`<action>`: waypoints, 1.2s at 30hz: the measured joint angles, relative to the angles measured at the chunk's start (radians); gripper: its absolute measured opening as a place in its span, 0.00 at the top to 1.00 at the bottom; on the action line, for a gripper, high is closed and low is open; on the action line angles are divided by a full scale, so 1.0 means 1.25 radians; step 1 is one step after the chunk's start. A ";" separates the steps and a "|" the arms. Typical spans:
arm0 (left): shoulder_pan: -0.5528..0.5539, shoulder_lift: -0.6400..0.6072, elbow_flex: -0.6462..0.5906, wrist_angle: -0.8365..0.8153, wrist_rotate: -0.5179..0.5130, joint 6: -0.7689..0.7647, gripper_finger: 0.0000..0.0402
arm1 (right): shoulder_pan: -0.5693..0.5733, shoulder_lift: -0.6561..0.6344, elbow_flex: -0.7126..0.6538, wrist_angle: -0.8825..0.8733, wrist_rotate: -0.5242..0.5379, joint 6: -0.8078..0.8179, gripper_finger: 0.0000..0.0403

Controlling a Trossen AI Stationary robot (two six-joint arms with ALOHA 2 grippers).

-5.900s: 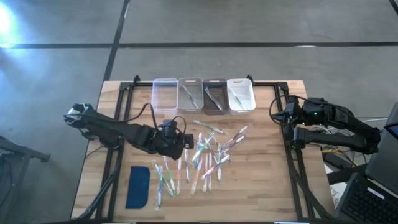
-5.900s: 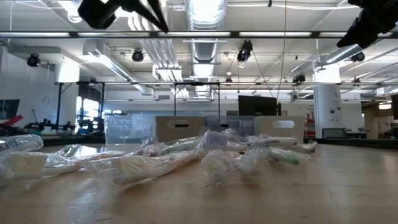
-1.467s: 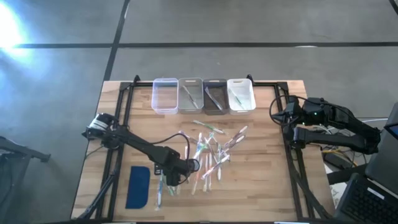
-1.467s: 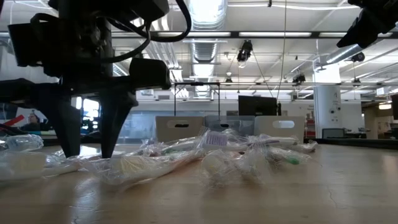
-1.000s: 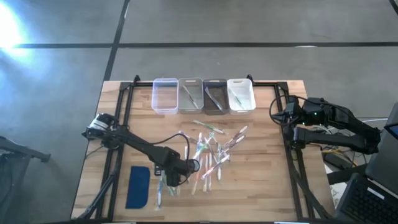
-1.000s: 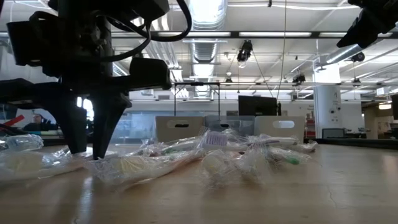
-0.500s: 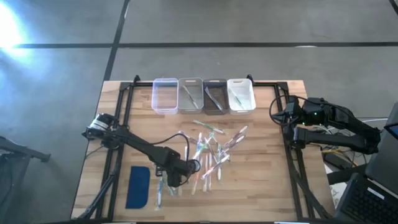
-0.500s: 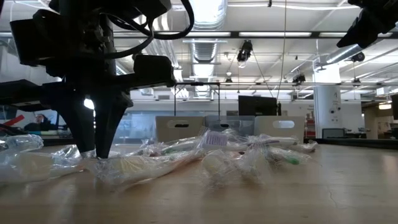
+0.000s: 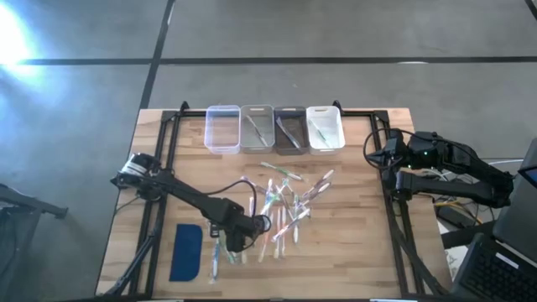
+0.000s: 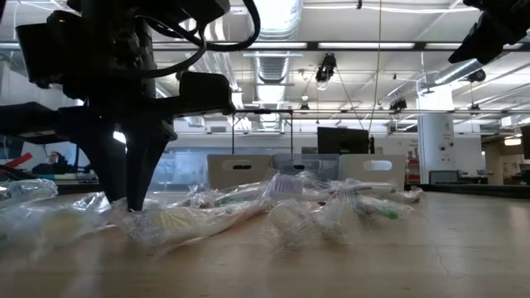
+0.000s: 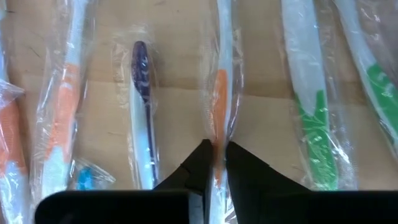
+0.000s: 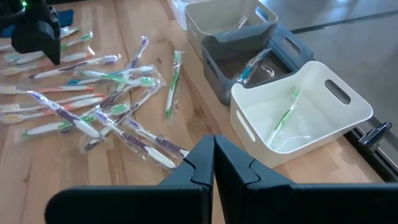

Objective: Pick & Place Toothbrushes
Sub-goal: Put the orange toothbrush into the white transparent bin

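Many plastic-wrapped toothbrushes [image 9: 281,205] lie scattered on the middle of the wooden table, each flat on its side. My left gripper [image 9: 233,240] stands at the pile's near left part, pointing steeply down. It is shut on a wrapped toothbrush with an orange grip [image 11: 219,106], and its fingertips [image 10: 126,199] reach down to the table. My right gripper [image 12: 213,149] is shut on nothing and hangs raised above the table's right edge. My left gripper pinches the orange-grip toothbrush between its two fingers at the orange part of the handle [image 11: 218,134], wrapper and all. The fingers come from above, pointing down, and lie across the brush. The brush rests flat on the table, running on past the fingers both ways.
Four small bins stand in a row at the far edge: clear [image 9: 222,128], translucent [image 9: 257,127], grey [image 9: 289,128] and white [image 9: 325,127], the last three with brushes in them. A flat blue pad [image 9: 186,252] lies near the left front. Other wrapped brushes [image 11: 142,106] lie close beside the held one.
My left gripper has moved down and sideways and its fingers have shut on the orange-grip toothbrush. The gap between them in the low view has gone from wide to nearly nothing. The crinkled wrappers beside it have shifted a little.
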 joint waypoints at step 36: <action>0.047 -0.172 0.042 0.071 -0.125 -0.586 0.92 | 0.000 0.000 0.000 0.000 0.000 0.000 0.98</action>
